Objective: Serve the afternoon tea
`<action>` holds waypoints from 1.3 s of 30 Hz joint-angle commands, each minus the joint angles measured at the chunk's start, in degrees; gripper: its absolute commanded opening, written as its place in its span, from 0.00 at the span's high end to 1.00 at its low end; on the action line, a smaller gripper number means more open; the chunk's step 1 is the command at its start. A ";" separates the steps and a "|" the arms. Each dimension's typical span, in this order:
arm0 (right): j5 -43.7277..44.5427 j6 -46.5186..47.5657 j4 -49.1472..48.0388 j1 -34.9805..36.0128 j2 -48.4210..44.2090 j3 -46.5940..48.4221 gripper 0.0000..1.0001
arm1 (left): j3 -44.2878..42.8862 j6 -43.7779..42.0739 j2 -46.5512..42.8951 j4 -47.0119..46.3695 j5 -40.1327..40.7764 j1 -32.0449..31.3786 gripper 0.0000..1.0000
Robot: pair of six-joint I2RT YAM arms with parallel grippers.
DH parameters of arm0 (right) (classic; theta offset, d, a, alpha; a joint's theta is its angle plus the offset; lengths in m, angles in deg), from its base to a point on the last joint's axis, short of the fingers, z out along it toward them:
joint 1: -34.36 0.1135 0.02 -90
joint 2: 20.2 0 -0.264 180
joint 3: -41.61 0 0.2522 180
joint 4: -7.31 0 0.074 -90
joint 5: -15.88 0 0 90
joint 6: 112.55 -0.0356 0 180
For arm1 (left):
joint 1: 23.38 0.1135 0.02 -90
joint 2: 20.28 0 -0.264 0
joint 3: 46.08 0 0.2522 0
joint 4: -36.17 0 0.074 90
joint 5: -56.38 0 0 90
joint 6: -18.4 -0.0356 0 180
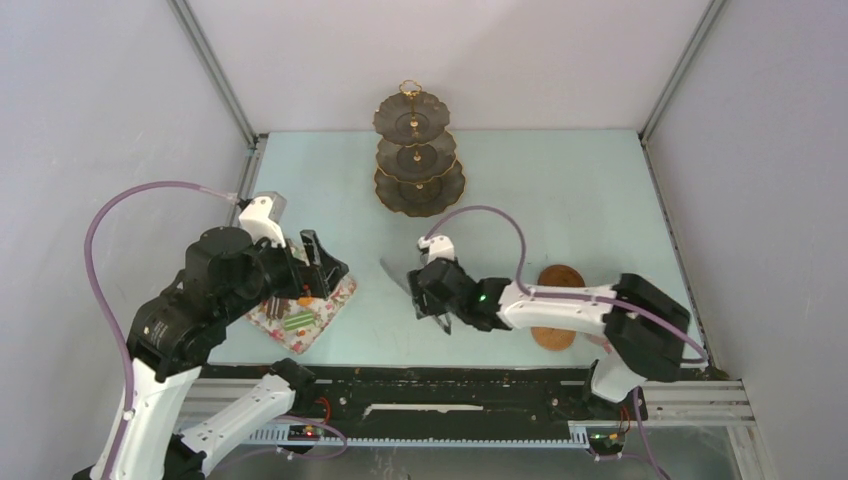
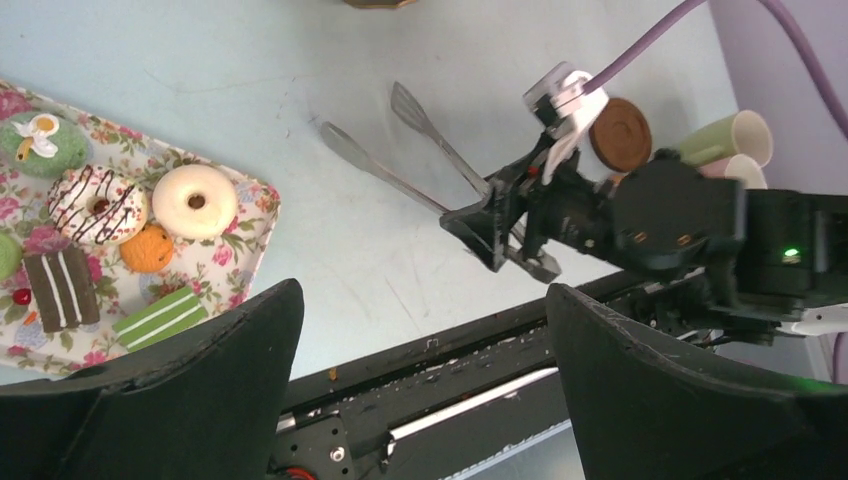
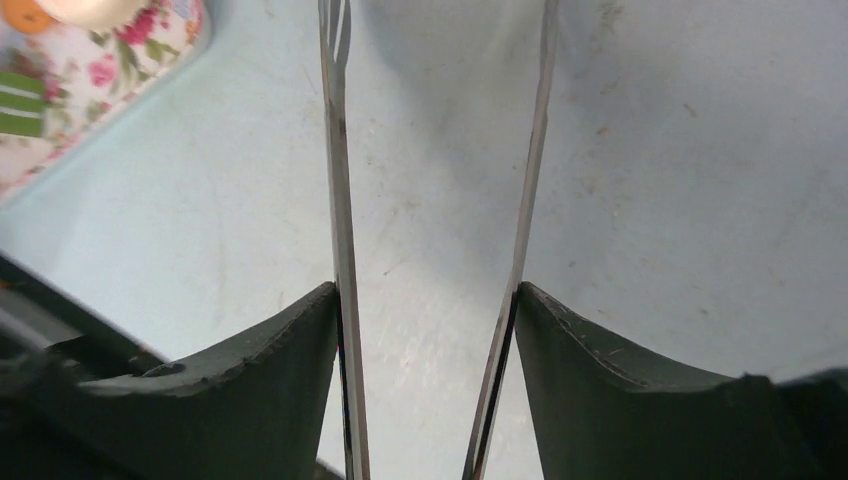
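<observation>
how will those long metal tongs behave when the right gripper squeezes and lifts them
Probably springy: the tongs have two thin arms standing apart inside the right gripper, so squeezing should flex them inward. Likely slippery, as the metal looks smooth and shiny. Gripped near one end, the long tips may sag or swing.

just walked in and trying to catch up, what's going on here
The right claw is closing on the long grey metal tongs, its fingers pressing on both arms. The left claw hangs open beside the floral-print tray of small toy cakes. The dark three-tier stand at the back holds nothing yet. The pink and cream cups and round brown coasters sit off to the right.
</observation>
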 commanded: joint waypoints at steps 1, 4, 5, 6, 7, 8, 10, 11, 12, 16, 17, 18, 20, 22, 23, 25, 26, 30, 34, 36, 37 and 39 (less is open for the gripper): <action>-11.88 -3.01 9.31 -4.67 -8.50 0.36 0.35 | 0.96 3.23 -0.77 -5.22 1.59 -0.33 0.02; -20.04 -4.18 12.76 -9.52 -12.47 0.36 0.36 | 1.37 4.46 -0.06 -6.66 2.05 -0.33 0.02; -22.28 -4.75 14.11 -11.11 -13.82 0.36 0.36 | 1.35 4.82 0.31 -6.98 2.18 -0.33 0.02; -24.37 -4.86 14.88 -12.58 -14.98 0.36 0.36 | 1.25 5.31 0.83 -7.29 2.39 -0.33 0.02; -26.65 -4.79 15.33 -13.93 -16.59 0.36 0.36 | 1.03 5.81 1.62 -7.48 2.53 -0.33 0.02; -28.74 -4.88 15.48 -15.32 -17.36 0.36 0.36 | 0.90 6.29 2.10 -7.84 2.58 -0.30 0.02; -31.19 -5.44 17.23 -18.03 -20.33 0.36 0.36 | 1.19 7.29 3.14 -8.87 2.55 -0.32 0.02; -32.78 -5.66 18.14 -20.21 -21.43 0.36 0.36 | 1.59 7.90 3.67 -9.46 2.28 -0.32 0.02; -33.82 -5.77 19.25 -21.67 -22.44 0.36 0.36 | 2.10 8.54 4.22 -10.09 2.22 -0.33 0.02; -36.55 -5.33 23.04 -26.26 -25.98 0.36 0.36 | 5.18 11.49 6.05 -13.27 0.34 -0.30 0.02; -37.62 -5.28 23.59 -27.12 -26.79 0.36 0.36 | 6.12 12.27 6.59 -14.05 -0.54 -0.32 0.02; -38.54 -5.30 23.99 -28.02 -27.62 0.36 0.36 | 7.02 13.64 7.25 -14.60 -0.92 -0.32 0.02; -40.08 -5.09 24.72 -29.47 -29.09 0.36 0.36 | 8.45 15.89 8.77 -15.16 -0.97 -0.33 0.02; -42.02 -4.65 25.28 -30.96 -29.94 0.36 0.36 | 9.94 18.26 10.10 -15.71 -0.97 -0.31 0.02; -43.12 -4.49 25.52 -31.57 -30.07 0.36 0.36 | 10.64 19.41 10.67 -15.75 -0.97 -0.25 0.02; -44.98 -3.86 25.99 -32.49 -29.93 0.36 0.36 | 11.62 21.50 12.09 -15.38 -0.07 -0.11 0.03; -45.58 -3.50 26.17 -32.76 -29.80 0.36 0.36 | 12.05 22.38 12.96 -15.16 0.66 -0.07 0.03; -47.68 -2.32 27.35 -33.21 -29.96 0.36 0.35 | 15.02 24.69 15.77 -15.45 2.15 1.10 0.09; -47.83 -0.13 28.35 -33.45 -30.70 0.36 0.34 | 20.31 25.39 19.08 -18.92 4.09 1.63 0.14; -47.59 0.96 28.61 -33.50 -31.12 0.36 0.34 | 23.18 25.03 20.57 -22.56 4.55 1.76 0.14; -47.60 1.10 28.76 -33.59 -31.48 0.36 0.34 | 24.28 24.65 21.46 -24.01 4.52 2.05 0.14; -49.09 0.48 29.22 -34.80 -32.74 0.36 0.34 | 25.64 24.01 23.57 -25.56 3.83 3.47 0.14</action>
